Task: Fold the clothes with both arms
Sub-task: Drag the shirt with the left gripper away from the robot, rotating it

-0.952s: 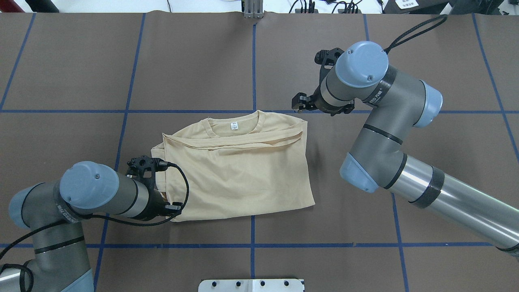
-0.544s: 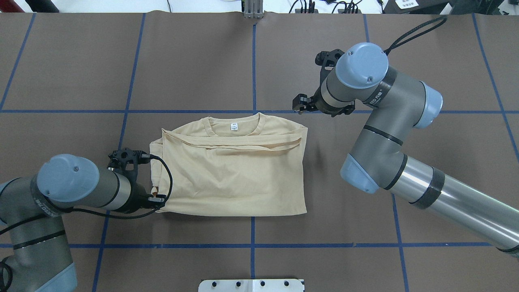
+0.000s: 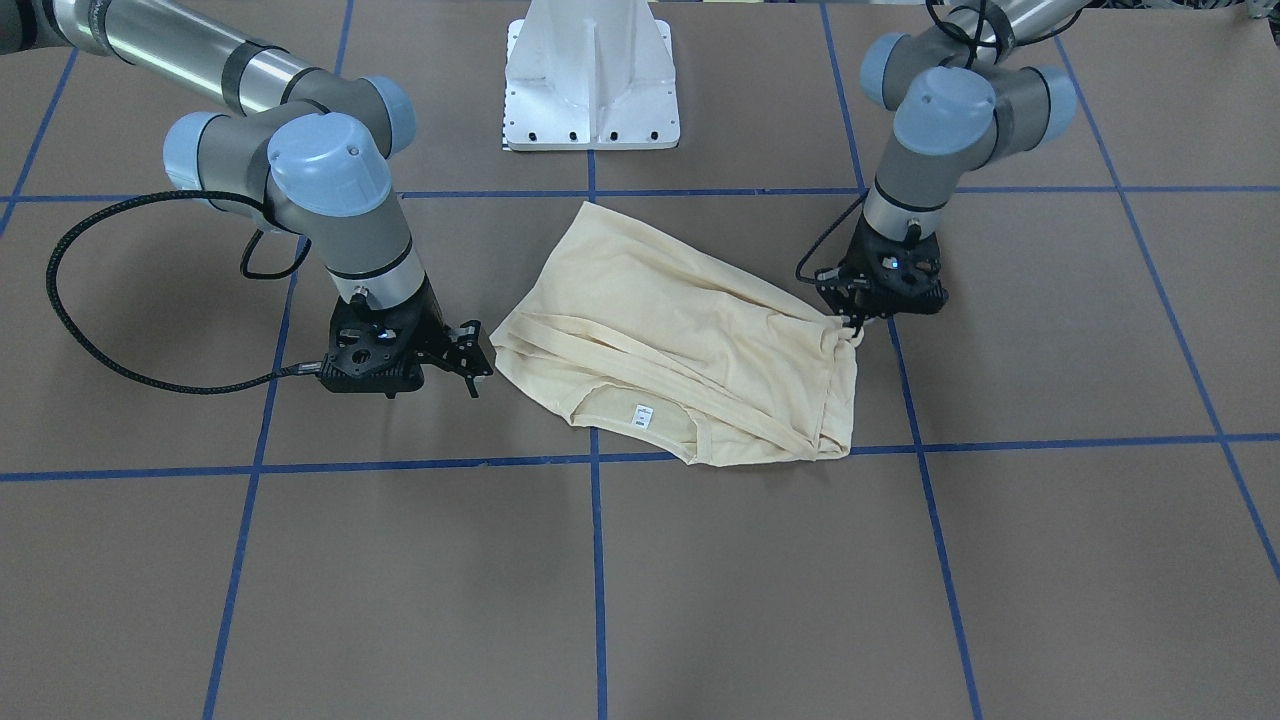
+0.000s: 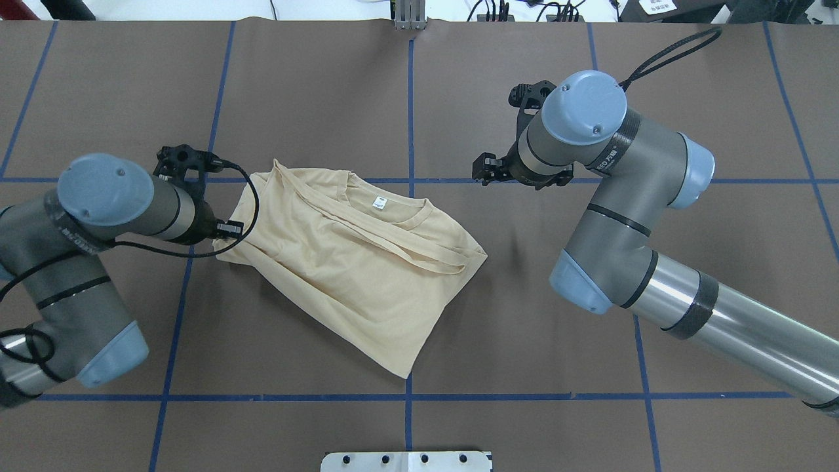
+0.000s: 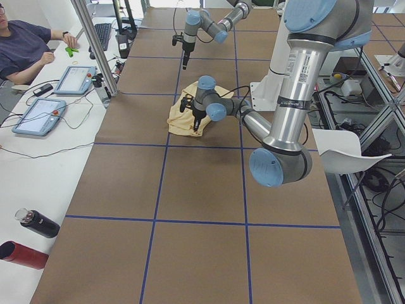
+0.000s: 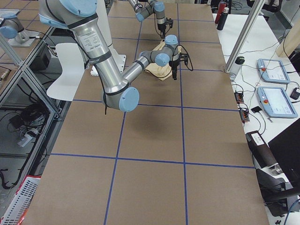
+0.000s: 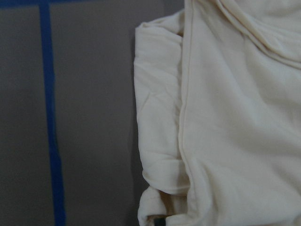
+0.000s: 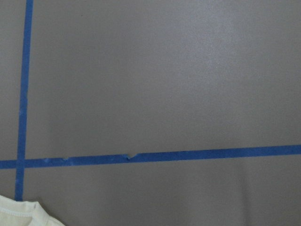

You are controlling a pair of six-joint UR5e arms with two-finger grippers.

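Note:
The cream-yellow T-shirt (image 4: 354, 275) lies folded and skewed on the brown table, its neck label (image 4: 378, 203) facing up. My left gripper (image 4: 223, 229) is shut on the shirt's bunched left edge, low at the table; in the front-facing view it (image 3: 852, 322) pinches that same corner. The left wrist view shows the gathered cloth (image 7: 225, 117) close up. My right gripper (image 4: 483, 170) hangs open and empty just beyond the shirt's right shoulder, clear of the fabric (image 3: 690, 330). Only a sliver of the shirt (image 8: 19, 214) shows in the right wrist view.
The white pedestal base (image 3: 590, 80) stands at the robot's side of the table. Blue tape lines (image 4: 409, 98) grid the brown cover. In the exterior left view a person (image 5: 25, 50) sits at a side table with tablets (image 5: 38, 114) and bottles (image 5: 38, 223).
My left gripper has moved away from the robot with the shirt's left edge in it, dragging and turning the shirt askew. The right arm has hardly moved.

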